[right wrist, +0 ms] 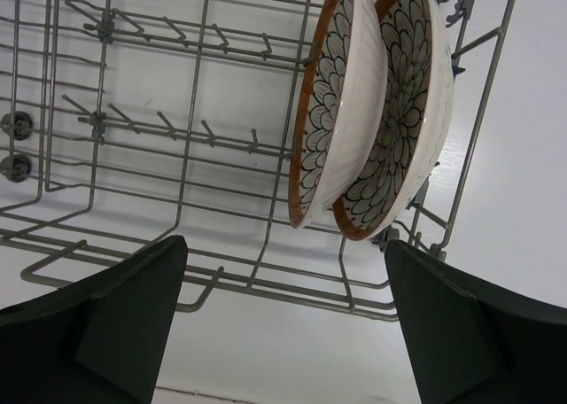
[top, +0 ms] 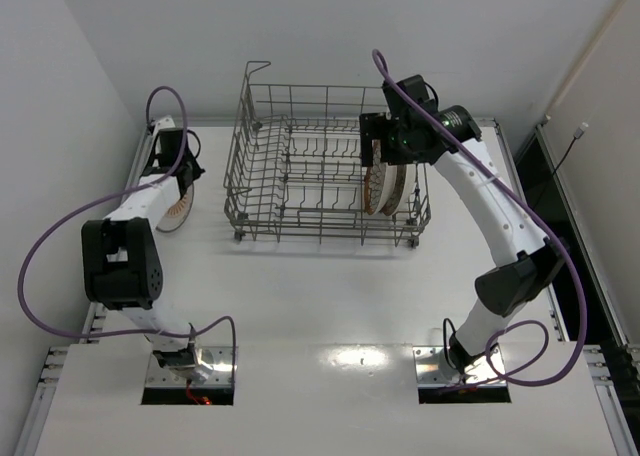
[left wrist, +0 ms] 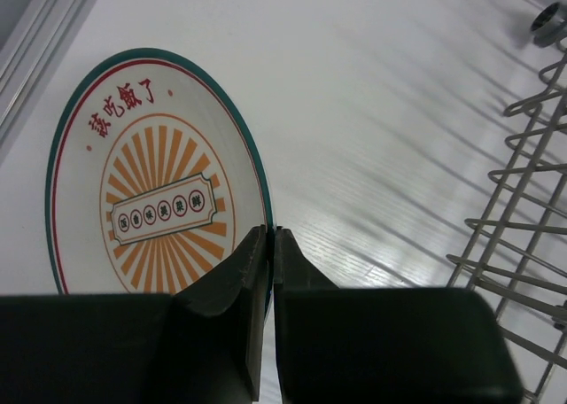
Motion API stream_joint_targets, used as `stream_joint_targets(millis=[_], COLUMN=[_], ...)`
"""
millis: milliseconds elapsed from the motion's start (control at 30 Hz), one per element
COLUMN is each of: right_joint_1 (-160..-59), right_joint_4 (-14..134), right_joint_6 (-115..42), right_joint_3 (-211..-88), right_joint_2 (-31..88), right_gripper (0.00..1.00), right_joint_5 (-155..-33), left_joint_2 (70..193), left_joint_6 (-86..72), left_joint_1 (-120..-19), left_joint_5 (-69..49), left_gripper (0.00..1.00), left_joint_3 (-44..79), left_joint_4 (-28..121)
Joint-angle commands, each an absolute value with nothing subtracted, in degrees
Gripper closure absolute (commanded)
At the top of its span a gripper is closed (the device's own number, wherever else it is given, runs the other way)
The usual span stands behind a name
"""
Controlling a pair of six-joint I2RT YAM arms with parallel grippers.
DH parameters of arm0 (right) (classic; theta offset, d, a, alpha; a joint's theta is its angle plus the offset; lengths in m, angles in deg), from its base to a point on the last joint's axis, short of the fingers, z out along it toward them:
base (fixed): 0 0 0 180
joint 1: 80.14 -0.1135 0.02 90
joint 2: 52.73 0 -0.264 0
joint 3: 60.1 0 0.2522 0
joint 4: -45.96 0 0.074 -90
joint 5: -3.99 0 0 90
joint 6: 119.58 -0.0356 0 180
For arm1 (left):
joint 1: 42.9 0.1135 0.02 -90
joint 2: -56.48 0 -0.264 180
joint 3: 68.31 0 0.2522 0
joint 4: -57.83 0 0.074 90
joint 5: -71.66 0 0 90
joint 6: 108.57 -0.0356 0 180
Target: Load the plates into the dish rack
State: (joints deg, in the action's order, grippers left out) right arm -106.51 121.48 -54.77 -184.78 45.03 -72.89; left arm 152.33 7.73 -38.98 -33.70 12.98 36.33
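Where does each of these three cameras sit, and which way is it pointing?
Top external: above and behind the bases, looking down at the table, dish rack, left arm and right arm.
Left wrist: on the left arm, facing down at the sunburst plate; left gripper shut on its rim.
Right wrist: on the right arm, facing into the rack at two brown-rimmed plates; right gripper open.
Shared: top external also shows both wrists' plates.

Two brown-rimmed plates (right wrist: 332,112) stand on edge at the right end of the grey dish rack (top: 245,166), and the orange sunburst plate (left wrist: 151,182) is outside, left of it.
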Motion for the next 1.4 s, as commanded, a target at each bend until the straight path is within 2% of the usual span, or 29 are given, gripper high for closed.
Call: stream_joint_targets(millis=[0, 333, 1367], right_joint_1=[-106.3, -105.8, -105.8], right_joint_4=[118.6, 117.5, 116.9], right_joint_6=[-54.1, -54.1, -54.1], right_joint_3=[-183.6, -182.0, -180.7], right_joint_2=[42.4, 41.2, 42.3], right_gripper=[0.09, 0.09, 0.09], right_joint_5=[-74.1, -75.7, -81.5], left_joint_2=[148.8, 142.9, 133.6], left_joint_6=[10.0, 10.2, 16.1], left_joint_1=[-38.3, -38.3, -38.3], left_joint_5=[-33.0, -37.1, -36.4], left_gripper=[1.00, 1.00, 1.00], left_joint_3=[13.7, 13.7, 12.2], left_joint_4=[37.7, 36.0, 32.6])
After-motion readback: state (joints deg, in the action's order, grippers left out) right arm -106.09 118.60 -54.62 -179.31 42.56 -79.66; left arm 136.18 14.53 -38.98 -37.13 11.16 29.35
